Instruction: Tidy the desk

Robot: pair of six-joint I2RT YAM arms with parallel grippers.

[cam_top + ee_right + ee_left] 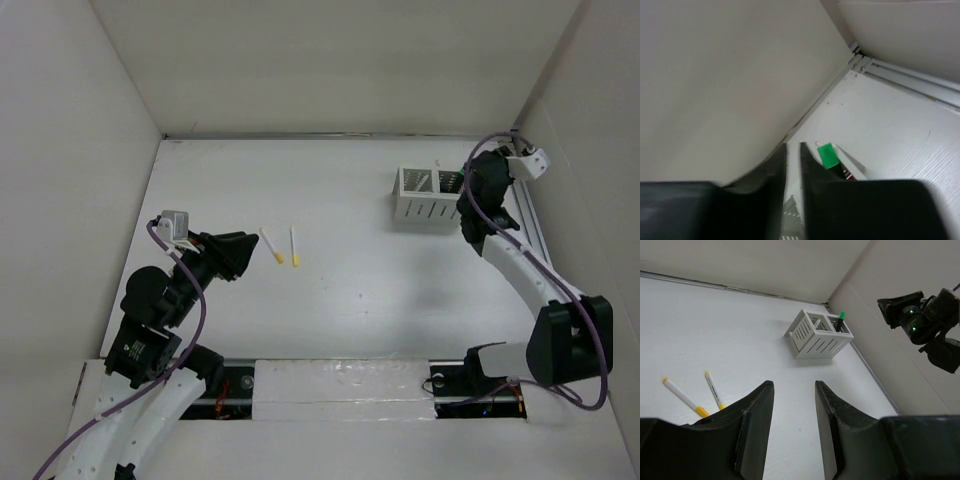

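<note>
The white desk (350,320) carries two white markers with yellow caps, one (272,245) beside the other (295,245); the left wrist view shows them as well, one (685,397) left of the other (714,389). My left gripper (250,255) hovers just left of them, open (792,385) with nothing between its fingers. At the back right stands a white slotted box (425,197) holding a green-capped pen (840,319). My right gripper (462,202) hangs over the box's right compartment, its jaws (793,146) narrowly apart and empty, the green cap (827,155) just beside them.
White walls enclose the desk on the left, back and right. A metal rail (530,215) runs along the right edge, close behind the right arm (925,322). The box (819,334) sits near that wall.
</note>
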